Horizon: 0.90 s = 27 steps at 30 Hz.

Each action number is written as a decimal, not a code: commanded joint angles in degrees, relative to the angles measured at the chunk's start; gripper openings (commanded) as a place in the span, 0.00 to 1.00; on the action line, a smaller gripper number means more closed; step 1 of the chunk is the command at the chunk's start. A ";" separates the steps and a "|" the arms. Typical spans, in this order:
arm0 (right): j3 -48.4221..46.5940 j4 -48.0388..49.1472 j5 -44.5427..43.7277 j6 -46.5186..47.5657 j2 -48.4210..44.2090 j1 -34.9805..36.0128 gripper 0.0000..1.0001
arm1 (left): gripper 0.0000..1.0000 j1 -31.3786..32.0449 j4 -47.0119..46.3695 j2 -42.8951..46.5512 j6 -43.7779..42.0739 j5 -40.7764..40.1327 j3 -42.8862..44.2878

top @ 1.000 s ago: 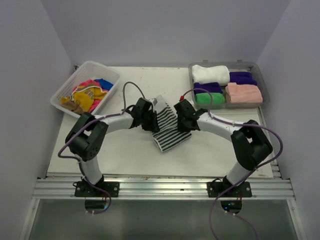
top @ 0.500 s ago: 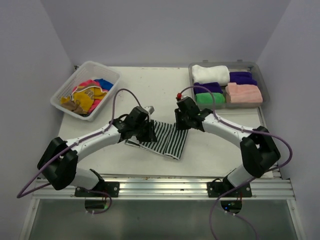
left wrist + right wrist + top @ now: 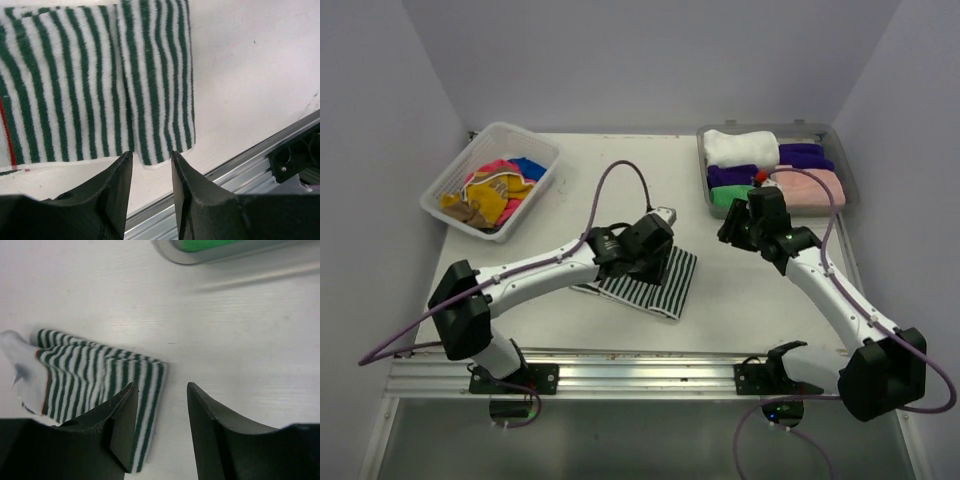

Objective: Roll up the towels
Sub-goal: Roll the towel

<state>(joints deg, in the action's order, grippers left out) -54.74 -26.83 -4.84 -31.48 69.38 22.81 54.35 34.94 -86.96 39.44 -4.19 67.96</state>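
Observation:
A green-and-white striped towel [image 3: 670, 287] lies folded flat on the table near the front edge. My left gripper [image 3: 658, 262] hovers over it, open, with nothing between the fingers. In the left wrist view the towel [image 3: 100, 80] fills the upper left, and its near corner shows between the open left gripper [image 3: 151, 159] fingertips. My right gripper [image 3: 730, 230] is open and empty, raised to the right of the towel. In the right wrist view the right gripper [image 3: 161, 390] hangs above the right edge of the towel [image 3: 95, 372].
A white lattice basket [image 3: 438, 188] at the back left holds several loose towels [image 3: 495, 190] in pink, yellow and blue. A grey tray [image 3: 820, 128] at the back right holds rolled towels: white [image 3: 740, 148], purple [image 3: 802, 153], pink [image 3: 810, 188], green [image 3: 725, 197]. A metal rail [image 3: 640, 375] runs along the front.
Both grippers have let go of the striped towel, which still lies on the table. The right arm pulled back toward the tray. The left arm swung right over the towel.

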 commanded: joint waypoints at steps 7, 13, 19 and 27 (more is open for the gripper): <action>9.74 -6.83 4.49 -2.36 -8.21 -11.38 0.50 | 0.53 14.90 17.70 -21.22 2.31 -20.68 20.88; 10.44 -7.54 4.66 -1.65 -8.92 -12.17 0.50 | 0.61 16.84 17.45 -25.45 1.61 -22.09 23.71; 11.23 -6.13 6.42 -2.18 -7.69 -12.17 0.50 | 0.60 16.84 15.60 -27.65 0.55 -20.95 25.29; 11.32 -5.60 6.69 -2.18 -6.90 -12.26 0.52 | 0.57 17.46 15.60 -29.93 0.11 -20.34 26.96</action>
<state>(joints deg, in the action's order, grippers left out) -43.57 -33.50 0.25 -33.45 62.15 10.81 71.37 50.74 -115.68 39.83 -23.24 92.49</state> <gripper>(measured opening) 0.517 0.570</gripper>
